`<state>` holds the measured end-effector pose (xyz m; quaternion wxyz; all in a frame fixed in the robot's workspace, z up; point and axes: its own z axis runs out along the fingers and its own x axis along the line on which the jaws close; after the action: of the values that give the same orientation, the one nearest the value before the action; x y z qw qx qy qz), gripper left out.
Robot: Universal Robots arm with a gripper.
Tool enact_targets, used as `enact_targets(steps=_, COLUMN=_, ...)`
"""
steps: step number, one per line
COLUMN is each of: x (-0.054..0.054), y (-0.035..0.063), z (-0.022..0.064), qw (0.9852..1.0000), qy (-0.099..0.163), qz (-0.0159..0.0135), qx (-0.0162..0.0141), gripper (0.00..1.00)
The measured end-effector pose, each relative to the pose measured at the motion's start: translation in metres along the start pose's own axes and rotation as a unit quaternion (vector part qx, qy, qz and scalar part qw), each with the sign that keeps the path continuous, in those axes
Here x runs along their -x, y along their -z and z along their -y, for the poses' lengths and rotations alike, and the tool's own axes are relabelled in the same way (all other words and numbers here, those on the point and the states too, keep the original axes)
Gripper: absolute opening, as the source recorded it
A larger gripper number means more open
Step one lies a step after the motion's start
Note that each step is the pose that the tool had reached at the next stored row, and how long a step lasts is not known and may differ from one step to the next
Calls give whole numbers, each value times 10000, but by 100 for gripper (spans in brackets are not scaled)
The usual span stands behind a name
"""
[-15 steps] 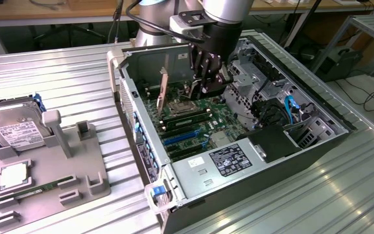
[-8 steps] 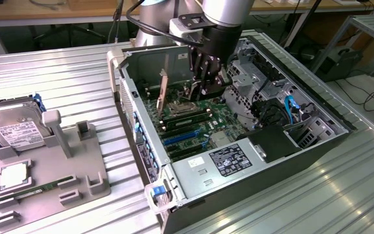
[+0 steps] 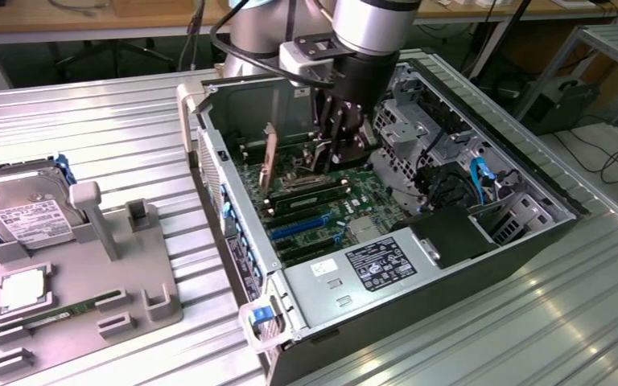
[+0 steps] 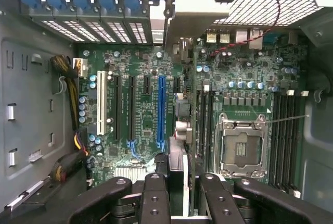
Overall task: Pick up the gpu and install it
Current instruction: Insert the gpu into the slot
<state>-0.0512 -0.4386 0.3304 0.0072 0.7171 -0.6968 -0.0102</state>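
Observation:
Inside the open computer case [image 3: 234,233], my gripper [image 3: 336,149] hangs low over the green motherboard [image 3: 325,213]. In the wrist view its black fingers [image 4: 155,193] stand on either side of a thin dark card with a pale edge seen edge-on, the gpu [image 4: 178,156], and the gripper [image 4: 179,185] is shut on it. The card stands upright over the motherboard [image 4: 140,78], just beside the long blue slot [image 4: 162,109], between that slot and the memory slots. Whether its lower edge touches a slot is hidden.
The CPU socket [image 4: 242,146] lies beside the gripper, and drive cages and cables [image 3: 470,177] fill the case's far side. The gpu's thin upright bracket [image 3: 269,157] stands near the case's rear wall. The power supply [image 3: 373,269] sits at the case's near end. A hard drive [image 3: 30,213] rests on the grey fixture [image 3: 126,281].

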Motion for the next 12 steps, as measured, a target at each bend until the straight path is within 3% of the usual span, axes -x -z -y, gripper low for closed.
enact_targets(steps=1, x=1, y=-9, z=-2, qw=10000, qy=-1, qz=-17, qx=0, gripper=28)
enact_targets(steps=9, x=2, y=-119, z=-2, qw=10000, qy=2, qz=-20, qx=-20, gripper=28)
enact_targets(steps=12, x=2, y=-130, z=-7, qw=9999, qy=30, qz=-23, qx=-122, gripper=28)
